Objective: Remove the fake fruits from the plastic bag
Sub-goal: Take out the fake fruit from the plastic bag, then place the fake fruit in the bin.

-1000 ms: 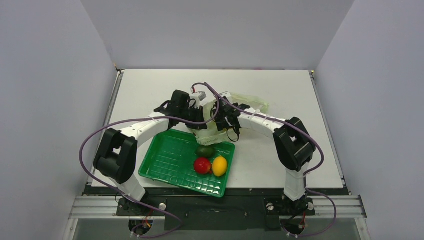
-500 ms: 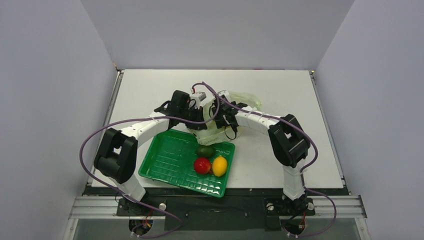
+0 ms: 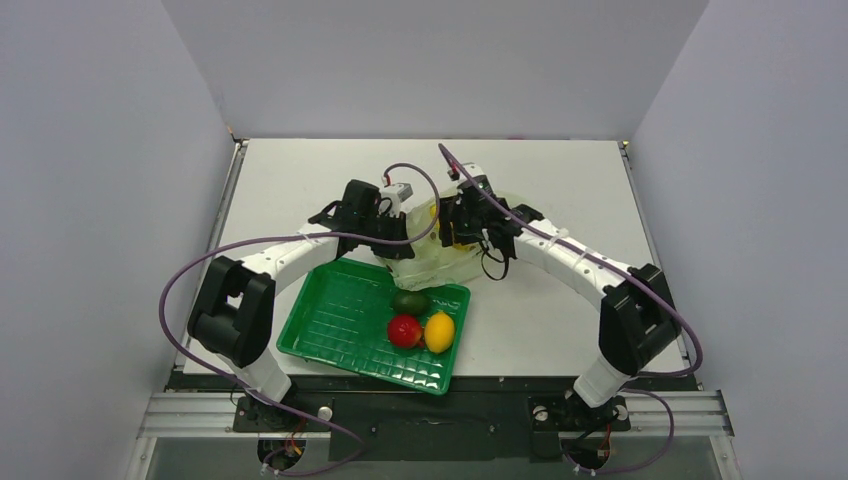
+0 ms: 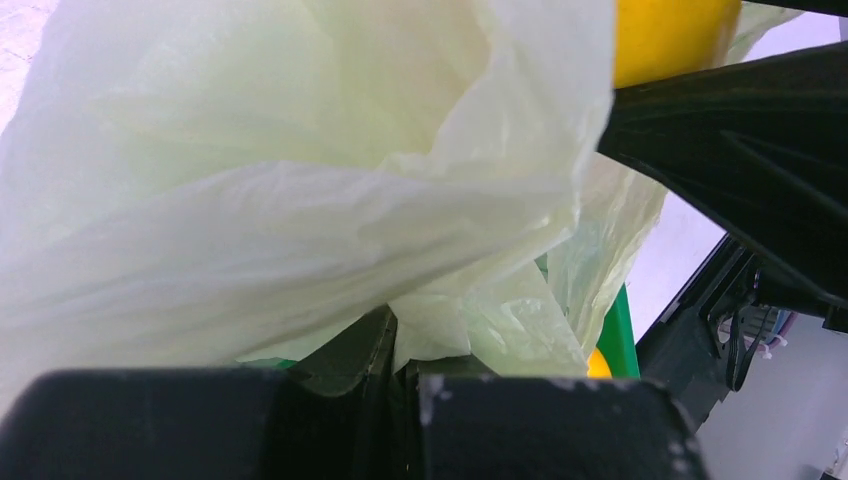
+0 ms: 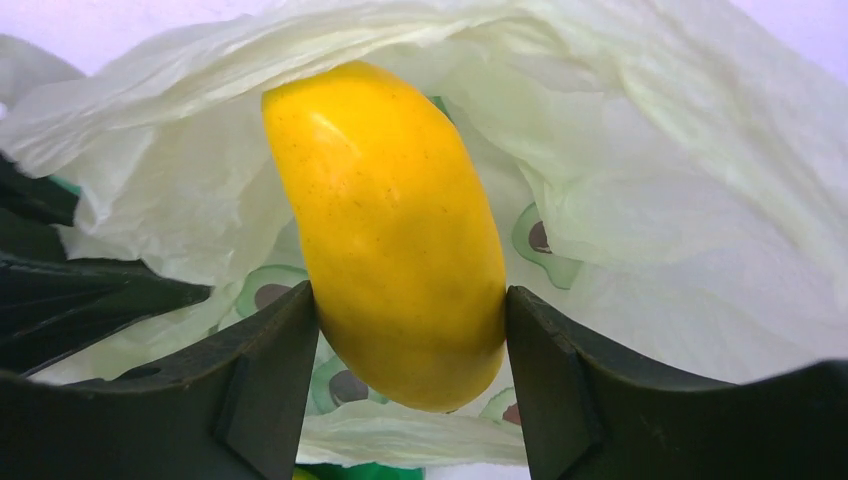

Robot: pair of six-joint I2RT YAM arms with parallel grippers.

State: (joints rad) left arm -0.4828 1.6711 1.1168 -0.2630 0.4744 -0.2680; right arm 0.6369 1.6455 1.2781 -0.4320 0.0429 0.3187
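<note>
Left side first, and nothing has moved there: the left arm reaches over the table just as it did a second ago. The left hand is pinched tight on a fold of the bag and holds it up just past the tray's far edge.

In the tray three fruits are already out. The green fruit lies behind, with the red fruit and the lemon side by side in front of it.

The real change is on the right. The right arm has swung its elbow well out toward the table's right side. The right hand has pulled back and up from the bag's mouth, away from the tray. Its fingers are spread about halfway and clamped on the mango, one finger on each flank, with the fruit standing on end between them.

That looks like the last fruit on its way out. It isn't free yet, though: the right wrist view shows bag film draped over the mango's top and crowding in behind it. I'd say the mango needs lifting clear of the bag while the left hand holds the bag, and the film could cling and drag along with it.
</note>
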